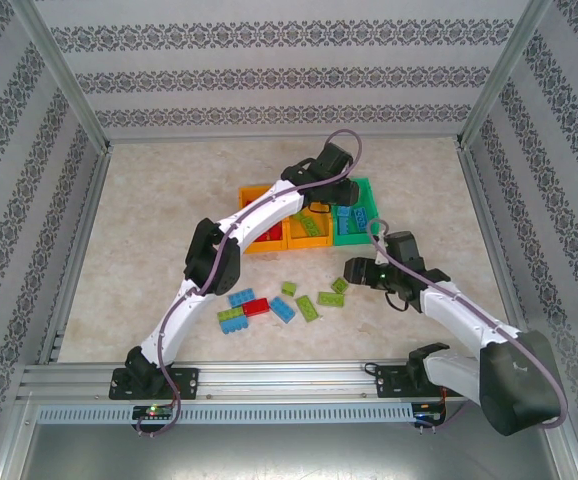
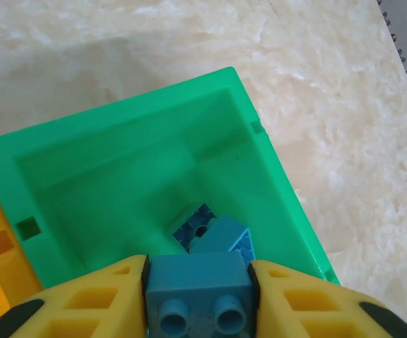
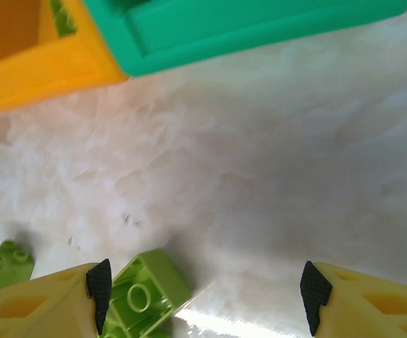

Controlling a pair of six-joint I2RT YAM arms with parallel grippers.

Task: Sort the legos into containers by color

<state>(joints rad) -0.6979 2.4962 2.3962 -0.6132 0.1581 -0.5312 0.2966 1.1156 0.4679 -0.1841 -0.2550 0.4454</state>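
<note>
In the left wrist view my left gripper [image 2: 198, 278] is shut on a blue lego [image 2: 198, 296], held over the green container [image 2: 119, 162]. Two more blue legos [image 2: 214, 232] lie in that container's corner. From above, the left gripper [image 1: 343, 190] hangs over the green container [image 1: 369, 192], which stands at the right end of the row beside two orange containers [image 1: 254, 195]. My right gripper [image 3: 203, 296] is open, low over the table. An upturned light green lego [image 3: 143, 292] lies below its left finger [image 3: 99, 282].
Loose legos lie in front of the containers: blue [image 1: 240, 297], red [image 1: 256, 307], blue [image 1: 282, 309] and several light green ones [image 1: 306, 307]. Another green lego [image 3: 3, 264] sits left of the right gripper. Metal frame posts and patterned walls bound the table.
</note>
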